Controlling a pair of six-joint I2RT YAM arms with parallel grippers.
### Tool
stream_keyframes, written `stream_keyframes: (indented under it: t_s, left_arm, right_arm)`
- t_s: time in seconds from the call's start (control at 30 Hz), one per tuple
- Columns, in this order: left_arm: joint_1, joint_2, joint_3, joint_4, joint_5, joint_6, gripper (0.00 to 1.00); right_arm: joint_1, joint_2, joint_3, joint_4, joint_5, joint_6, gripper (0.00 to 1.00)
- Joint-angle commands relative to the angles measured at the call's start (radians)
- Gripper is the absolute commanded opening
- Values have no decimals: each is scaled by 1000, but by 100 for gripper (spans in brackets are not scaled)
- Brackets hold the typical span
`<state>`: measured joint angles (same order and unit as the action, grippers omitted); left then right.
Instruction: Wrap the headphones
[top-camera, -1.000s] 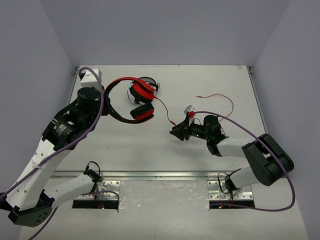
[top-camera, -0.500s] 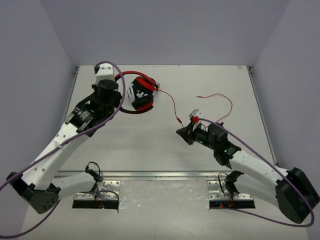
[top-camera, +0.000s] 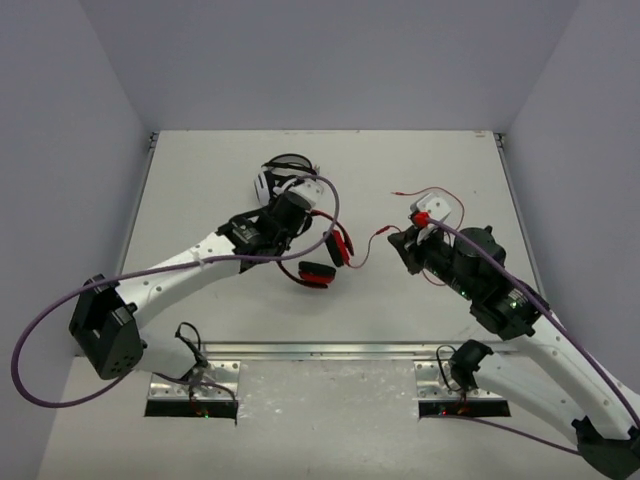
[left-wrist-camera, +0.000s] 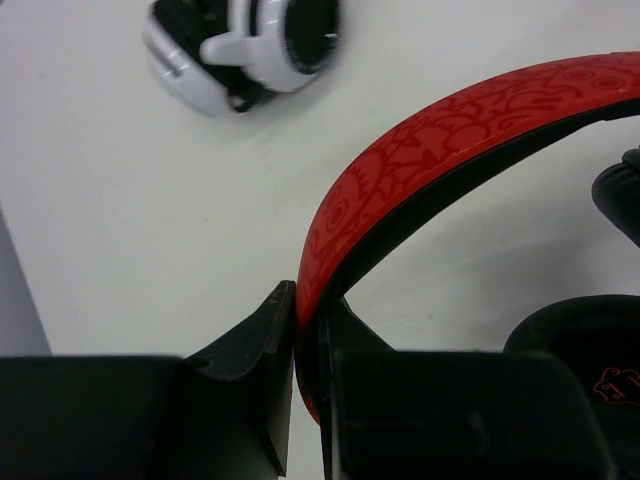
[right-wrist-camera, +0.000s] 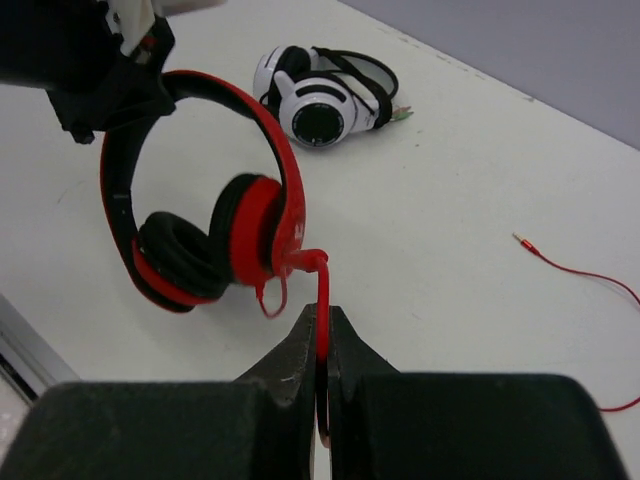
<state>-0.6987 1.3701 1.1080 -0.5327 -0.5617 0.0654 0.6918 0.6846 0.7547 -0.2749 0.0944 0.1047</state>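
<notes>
Two-point hold on headphones (right-wrist-camera: 190, 255)
Headband (left-wrist-camera: 450, 125) clamped between left gripper (left-wrist-camera: 305, 330) fingers; cable (right-wrist-camera: 322, 290) pinched between right gripper (right-wrist-camera: 322, 335) fingers, ear cup (right-wrist-camera: 262, 225) just beyond

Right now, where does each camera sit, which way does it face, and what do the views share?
Top external: above and behind the bases, looking down at the table; the left arm and right arm show.
Left wrist: on the left arm, looking past the left gripper, shut on the band of the red headphones, toward the white headphones.
Right wrist: on the right arm, looking past the right gripper, shut on the cable, toward the left gripper.
Shared: all three show both headphones.
</notes>
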Motion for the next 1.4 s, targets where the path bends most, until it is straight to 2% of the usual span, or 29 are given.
stream_keyframes:
  t_s: [0.0, 0.23, 0.37, 0.6, 1.03, 1.3, 1.37]
  left_arm:
    - [-136, -25, -29, 125, 111, 97, 0]
    - [-349, -92, -128, 148, 164, 117, 0]
    - [-369, -72, -112, 132, 183, 106, 1]
    - [-436, -55, -99, 89, 253, 99, 1]
    - [-484, -173, -85, 69, 321, 82, 0]
    - [-484, -269, -45, 68, 387, 33, 0]
    - [-486, -278, -4, 69, 381, 2, 0]
  right_arm:
    - [12, 49, 57, -147, -97, -76, 1]
    - [29, 73, 74, -121, -174, -97, 1]
    - [31, 75, 90, -101, -159, -79, 1]
    - [29, 140, 130, -64, -32, -73, 1]
    - [29, 239, 71, 34, -76, -1, 1]
    - [29, 253, -32, 183, -243, 101, 1]
    - [28, 244, -52, 200, -226, 101, 1]
